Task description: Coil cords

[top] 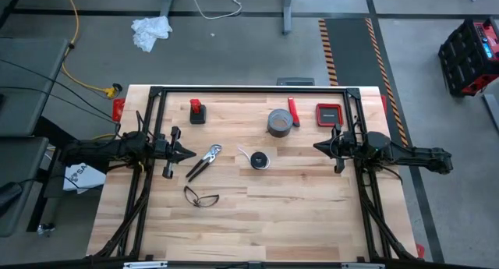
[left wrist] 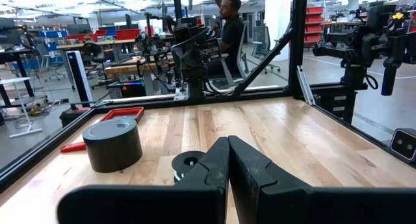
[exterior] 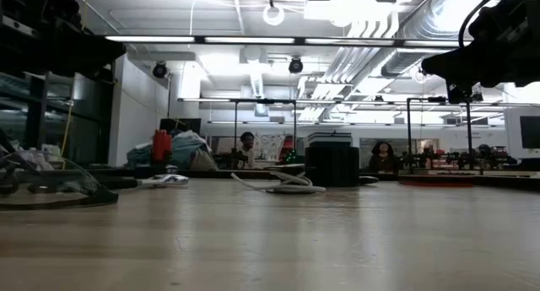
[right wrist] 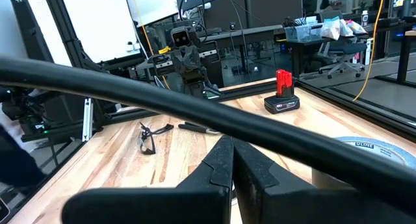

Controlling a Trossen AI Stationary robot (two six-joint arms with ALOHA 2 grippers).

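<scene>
Hovering clenched and empty, left hand (top: 189,153) and right hand (top: 317,147) flank the thin white cord on its small black round spool (top: 258,159), mid-bench (top: 296,214). Risk: 2 clenched hands would shove the spool aside.

You look straight down on the tabletop (top: 312,214); low camera skims it; wrist cameras face each other across it.
</scene>
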